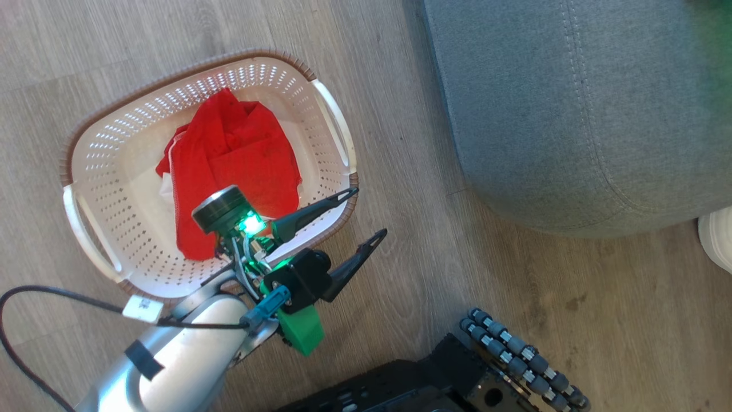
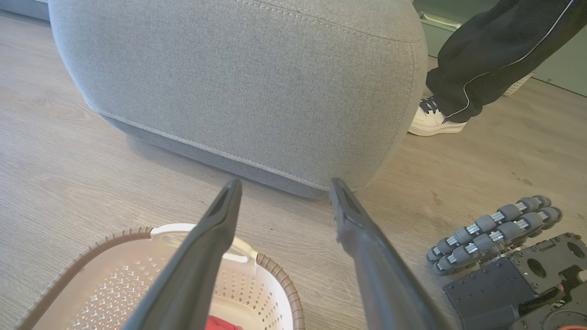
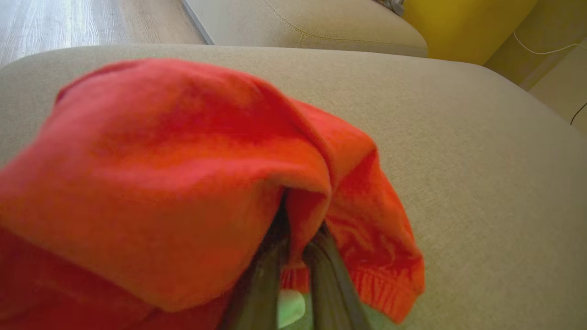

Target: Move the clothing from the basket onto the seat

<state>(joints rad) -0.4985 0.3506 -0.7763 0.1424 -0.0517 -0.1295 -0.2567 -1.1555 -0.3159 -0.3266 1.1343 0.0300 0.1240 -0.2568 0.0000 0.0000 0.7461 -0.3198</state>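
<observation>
One red garment (image 1: 234, 154) lies crumpled in the cream perforated basket (image 1: 114, 149) on the wood floor. My left gripper (image 1: 369, 212) is open and holds nothing, hovering over the basket's right rim, fingers pointing toward the grey seat (image 1: 572, 103). In the left wrist view the left gripper (image 2: 285, 183) spreads wide above the basket (image 2: 128, 284), where a sliver of red garment (image 2: 222, 323) shows, with the seat (image 2: 252, 82) straight ahead. In the right wrist view my right gripper (image 3: 296, 238) is shut on the second red garment (image 3: 183, 174), which drapes over its fingers above the seat (image 3: 458, 160).
A person's white shoe (image 1: 717, 234) stands by the seat's near right corner; the shoe (image 2: 433, 121) and a dark trouser leg (image 2: 495, 55) are beside the seat. My black base with roller wheels (image 1: 520, 357) sits on the floor below. Another cushion (image 3: 298, 27) lies beyond the seat.
</observation>
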